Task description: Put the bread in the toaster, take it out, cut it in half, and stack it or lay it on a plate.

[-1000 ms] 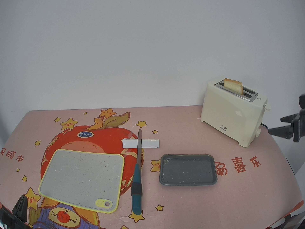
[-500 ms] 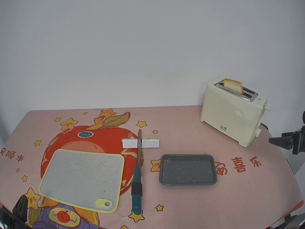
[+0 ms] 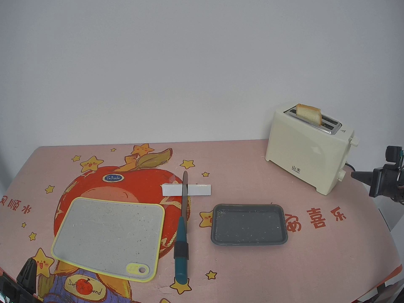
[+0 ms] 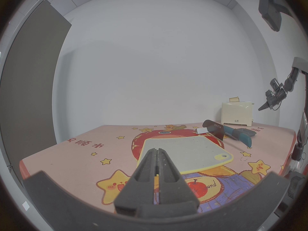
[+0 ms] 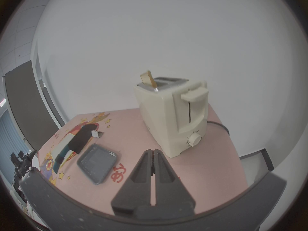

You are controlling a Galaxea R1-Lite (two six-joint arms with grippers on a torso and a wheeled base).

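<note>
I'm holding right gripper (image 5: 152,152) clenched, empty, facing toaster (image 5: 166,119), lever (image 5: 194,95) side. Seeing bread (image 5: 148,79) sticking up from toaster top, ahead of and above it. Also left gripper (image 4: 157,151) clenched, hanging before cutting board (image 4: 186,151). Worrying: approaching shut, knocking bread deeper or shoving toaster along table (image 3: 252,165).

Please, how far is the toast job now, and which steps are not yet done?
Done: the bread stands in the toaster slot, lever up. In hand: nothing is held; the right pincer, shut, hangs beside the toaster; the left pincer is shut too. Left: take the bread out, halve it on the cutting board with the knife, lay it on the grey plate.
</note>
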